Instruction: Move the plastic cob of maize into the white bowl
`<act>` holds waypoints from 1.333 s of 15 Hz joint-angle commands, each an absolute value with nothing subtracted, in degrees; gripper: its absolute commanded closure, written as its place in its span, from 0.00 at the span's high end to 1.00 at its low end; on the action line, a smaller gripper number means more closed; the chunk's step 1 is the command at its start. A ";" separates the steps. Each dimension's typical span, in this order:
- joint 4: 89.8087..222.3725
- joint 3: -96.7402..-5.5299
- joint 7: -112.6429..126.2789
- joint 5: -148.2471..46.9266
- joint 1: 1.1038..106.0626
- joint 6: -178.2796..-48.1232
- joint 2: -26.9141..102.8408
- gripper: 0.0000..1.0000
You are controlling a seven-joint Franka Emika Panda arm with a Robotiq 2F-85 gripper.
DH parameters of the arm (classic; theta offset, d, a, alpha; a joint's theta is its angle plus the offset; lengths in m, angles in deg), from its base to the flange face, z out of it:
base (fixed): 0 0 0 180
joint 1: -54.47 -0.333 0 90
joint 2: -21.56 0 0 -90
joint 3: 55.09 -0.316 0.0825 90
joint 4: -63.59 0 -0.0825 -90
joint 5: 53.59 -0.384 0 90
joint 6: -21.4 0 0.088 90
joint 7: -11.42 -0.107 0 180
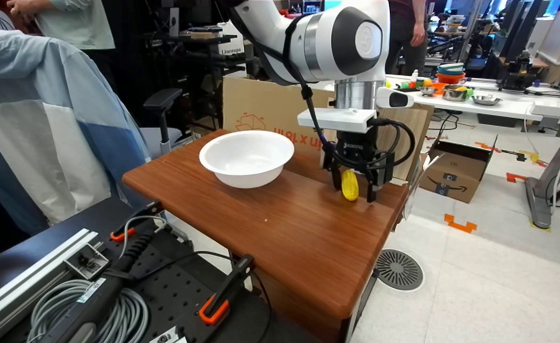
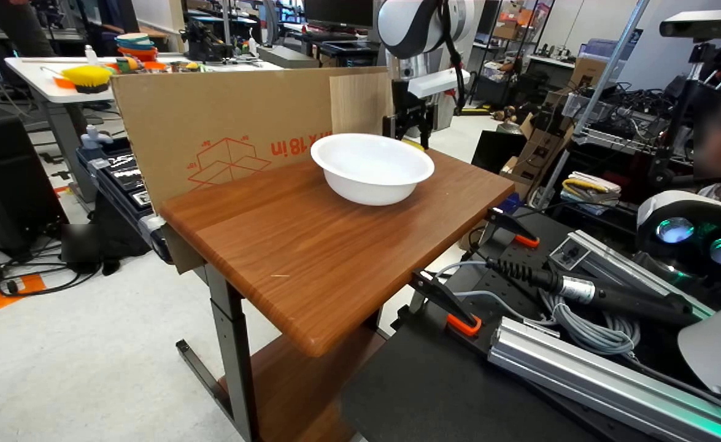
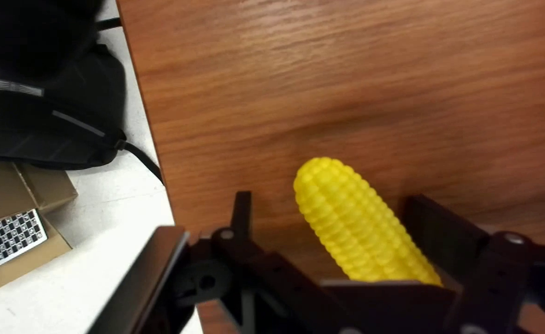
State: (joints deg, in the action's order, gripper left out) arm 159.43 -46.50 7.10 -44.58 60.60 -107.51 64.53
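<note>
The plastic cob of maize is bright yellow and lies on the brown table near its edge. It also fills the lower middle of the wrist view; its lower end is hidden behind the gripper body. Only a sliver of it shows past the bowl in an exterior view. My gripper is open, pointing down, with its fingers on either side of the cob. In the wrist view the gripper has a clear gap on the cob's left; the right finger is close to the cob. The white bowl stands upright on the table, apart from the gripper; it also shows in an exterior view.
A cardboard sheet stands upright along one side of the table; it also shows in an exterior view. Black clamps with orange tips join a black perforated board to the table. A chair with a jacket stands beside the table.
</note>
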 commanded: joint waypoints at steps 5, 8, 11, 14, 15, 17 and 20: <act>160.22 -45.94 8.19 -43.04 59.94 -106.04 59.06 0.20; 165.20 -46.96 9.53 -44.12 60.52 -107.40 50.10 0.09; 170.00 -47.87 10.97 -44.44 60.31 -108.44 41.10 0.09; 175.78 -51.31 17.68 -48.86 60.72 -107.45 31.69 0.09; 176.85 -52.31 19.73 -50.57 60.20 -106.54 29.52 0.09; 176.31 -54.31 22.22 -52.89 58.67 -104.36 28.99 0.09; 175.28 -56.40 21.75 -52.49 56.06 -100.10 30.67 0.09</act>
